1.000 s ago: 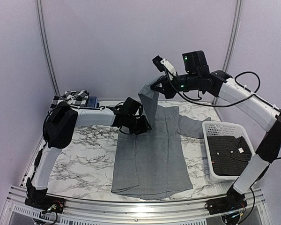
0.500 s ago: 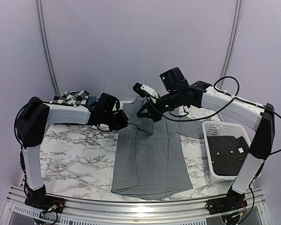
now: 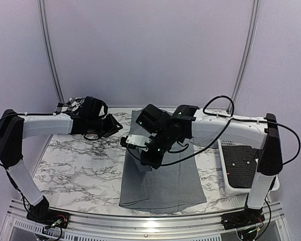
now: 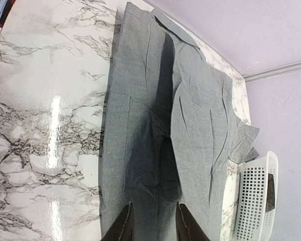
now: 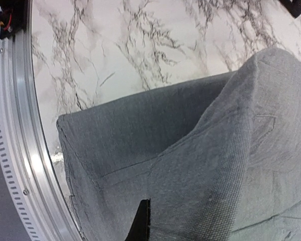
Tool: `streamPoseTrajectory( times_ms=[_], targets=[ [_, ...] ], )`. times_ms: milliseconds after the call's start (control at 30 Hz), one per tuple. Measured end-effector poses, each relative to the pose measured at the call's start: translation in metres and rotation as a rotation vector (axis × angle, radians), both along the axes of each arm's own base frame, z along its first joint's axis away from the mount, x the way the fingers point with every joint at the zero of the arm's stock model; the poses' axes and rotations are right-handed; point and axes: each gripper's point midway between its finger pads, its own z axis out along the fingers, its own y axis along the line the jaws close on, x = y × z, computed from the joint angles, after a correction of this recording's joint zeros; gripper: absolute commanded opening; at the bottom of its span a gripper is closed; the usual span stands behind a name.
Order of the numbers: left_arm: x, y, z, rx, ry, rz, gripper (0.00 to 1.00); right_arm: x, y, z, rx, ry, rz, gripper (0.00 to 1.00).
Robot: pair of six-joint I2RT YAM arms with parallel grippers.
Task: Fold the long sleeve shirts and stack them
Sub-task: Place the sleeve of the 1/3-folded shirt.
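The plain mid-grey shirt (image 3: 163, 181) lies lengthwise on the marble table, and it shows in the left wrist view (image 4: 190, 125) too. My right gripper (image 3: 140, 150) is shut on a fold of it and holds that fold low over the shirt's left middle. In the right wrist view one finger (image 5: 142, 223) shows against the draped grey cloth (image 5: 215, 165); the other finger is hidden under it. My left gripper (image 3: 112, 125) is open and empty, left of the shirt's top; its tips (image 4: 153, 207) stand apart. The checked shirt (image 3: 70, 104) lies at the back left. The dark charcoal shirt (image 3: 243, 168) lies in the basket. The blue shirt is hidden.
The white slatted basket (image 3: 231, 188) stands at the right table edge, partly behind my right arm, and shows in the left wrist view (image 4: 253, 201). A metal rail (image 5: 20, 150) runs along the table's near edge. Grey walls close in the back and sides.
My right gripper has swung the held grey cloth from high at the back down and forward over the shirt. My left gripper has drawn back leftward away from the shirt.
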Motion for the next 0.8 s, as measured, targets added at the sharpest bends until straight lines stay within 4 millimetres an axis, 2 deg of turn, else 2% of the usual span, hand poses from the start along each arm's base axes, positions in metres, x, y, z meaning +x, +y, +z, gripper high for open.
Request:
streamPoseTrajectory(
  times_ms=[233, 433, 567, 800],
  targets=[
    [-0.015, 0.007, -0.007, 0.018, 0.024, -0.032, 0.29, -0.012, -0.02, -0.037, -0.215, -0.049, -0.047, 0.0],
    [-0.024, 0.007, -0.014, 0.015, 0.051, -0.063, 0.3, -0.013, -0.028, -0.045, -0.271, -0.059, -0.062, 0.0],
    [-0.036, 0.009, -0.028, 0.018, 0.091, -0.082, 0.3, -0.019, -0.027, -0.055, -0.293, -0.053, -0.047, 0.06],
    [-0.053, 0.011, -0.044, 0.016, 0.142, -0.116, 0.31, -0.036, -0.029, -0.088, -0.355, -0.006, -0.024, 0.21]
  ],
)
